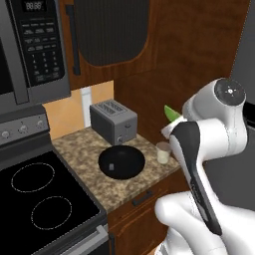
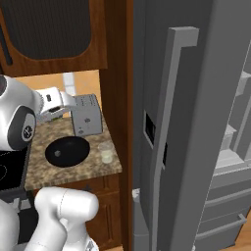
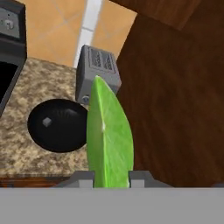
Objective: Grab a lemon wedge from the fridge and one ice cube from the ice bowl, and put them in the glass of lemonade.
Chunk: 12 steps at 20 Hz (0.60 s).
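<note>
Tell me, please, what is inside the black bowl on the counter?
Inside the ice bowl lies one small pale cube, clearest in the hand view. Otherwise its dark bottom looks bare. In the hand view, the lemon wedge in the claw covers the bowl's right edge.

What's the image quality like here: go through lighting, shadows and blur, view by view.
Left base view: flat, even rendered light, and the ice bowl has a soft sheen. Right base view: the fridge is uniformly grey, no glare. Hand view: the lemon wedge looms large and soft-edged, shut in the gripper; no cast shadows show.
</note>
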{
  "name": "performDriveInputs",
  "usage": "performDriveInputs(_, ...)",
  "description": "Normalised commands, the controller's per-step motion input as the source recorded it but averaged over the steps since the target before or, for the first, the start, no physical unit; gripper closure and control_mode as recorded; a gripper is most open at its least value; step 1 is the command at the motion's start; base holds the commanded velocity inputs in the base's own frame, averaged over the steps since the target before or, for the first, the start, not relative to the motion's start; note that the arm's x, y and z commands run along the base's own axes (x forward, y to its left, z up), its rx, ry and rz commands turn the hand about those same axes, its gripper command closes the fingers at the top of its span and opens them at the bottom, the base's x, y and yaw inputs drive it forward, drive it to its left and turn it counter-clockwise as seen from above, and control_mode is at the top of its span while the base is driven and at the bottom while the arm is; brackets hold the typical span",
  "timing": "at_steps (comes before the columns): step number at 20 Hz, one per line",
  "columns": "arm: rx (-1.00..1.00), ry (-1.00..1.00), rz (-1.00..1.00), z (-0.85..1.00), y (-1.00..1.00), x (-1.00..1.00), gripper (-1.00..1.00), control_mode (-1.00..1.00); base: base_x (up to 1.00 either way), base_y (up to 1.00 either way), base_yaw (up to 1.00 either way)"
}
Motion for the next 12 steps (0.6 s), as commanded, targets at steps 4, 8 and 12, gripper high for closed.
performDriveInputs(4,-0.30,0.06,0.32,-0.11,0.00,-0.10,1.00,-1.00,0.00,0.00,0.00)
performDriveInputs(8,-0.34,0.00,0.23,-0.28,-0.01,-0.11,1.00,-1.00,0.00,0.00,0.00)
performDriveInputs(12,-0.32,0.00,0.16,-0.23,-0.04,-0.03,1.00,-1.00,0.00,0.00,0.00)
